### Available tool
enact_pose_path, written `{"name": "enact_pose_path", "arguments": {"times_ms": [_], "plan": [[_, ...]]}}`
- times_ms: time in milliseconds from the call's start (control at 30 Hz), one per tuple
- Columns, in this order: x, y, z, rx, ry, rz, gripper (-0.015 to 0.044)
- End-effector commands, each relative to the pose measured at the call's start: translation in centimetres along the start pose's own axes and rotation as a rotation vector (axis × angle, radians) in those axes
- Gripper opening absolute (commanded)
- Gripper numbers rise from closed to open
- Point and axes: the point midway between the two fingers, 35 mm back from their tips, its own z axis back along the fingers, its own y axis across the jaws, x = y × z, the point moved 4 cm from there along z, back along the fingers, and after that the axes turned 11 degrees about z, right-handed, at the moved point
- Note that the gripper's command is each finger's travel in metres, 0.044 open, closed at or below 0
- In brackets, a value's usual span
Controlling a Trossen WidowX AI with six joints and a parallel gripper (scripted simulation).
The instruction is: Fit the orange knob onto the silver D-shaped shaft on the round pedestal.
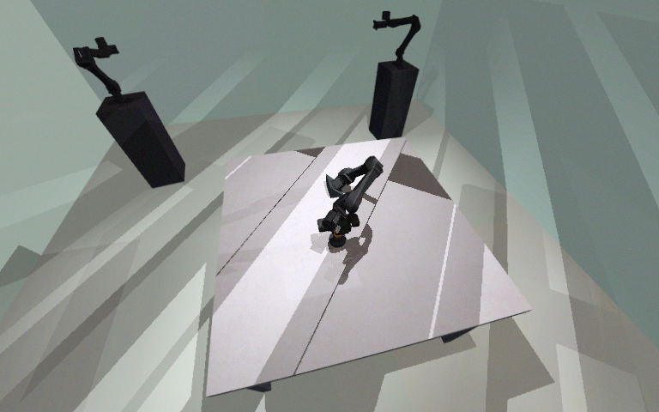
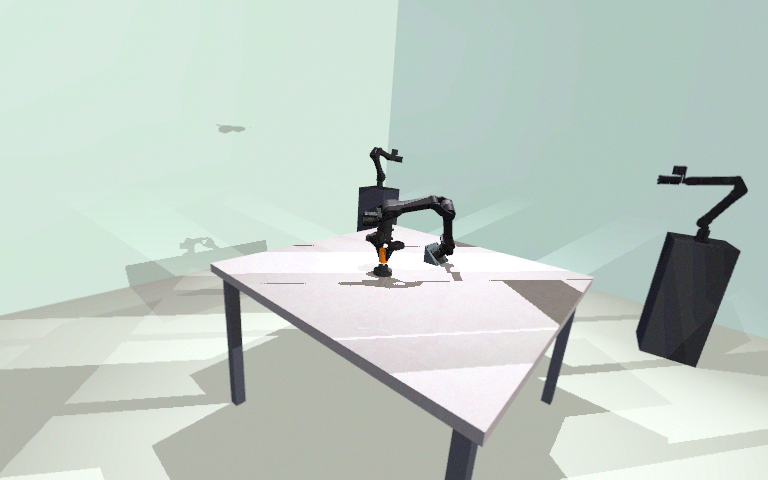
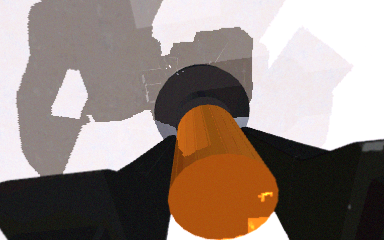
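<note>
The orange knob (image 3: 220,170) (image 2: 383,254) is a tall cylinder held upright between my black fingers. My gripper (image 3: 208,138) (image 2: 384,251) (image 1: 337,232) is shut on it. The knob stands directly over the dark round pedestal (image 3: 172,97) (image 2: 383,271) (image 1: 336,240), its lower end at or just above the pedestal's top. The silver D-shaped shaft is hidden under the knob. In the top view only a sliver of the orange knob (image 1: 337,236) shows below the gripper. I cannot tell how far the knob sits down on the shaft.
The white table (image 1: 389,271) (image 2: 453,316) carries only the arm, its grey base (image 2: 433,254) (image 1: 332,186) and the pedestal. Two dark boxes with camera arms (image 1: 141,138) (image 1: 392,97) stand on the floor beyond the table.
</note>
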Motion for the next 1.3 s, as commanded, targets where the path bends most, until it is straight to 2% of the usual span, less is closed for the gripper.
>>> {"name": "enact_pose_path", "arguments": {"times_ms": [0,467,1267], "plan": [[0.05,0.02,-0.02,0.003,-0.005,-0.007,0.0000],[0.03,0.26,0.85,0.003,-0.004,0.017,0.0000],[-0.02,0.04,0.07,0.003,-0.005,0.082,0.0000]]}}
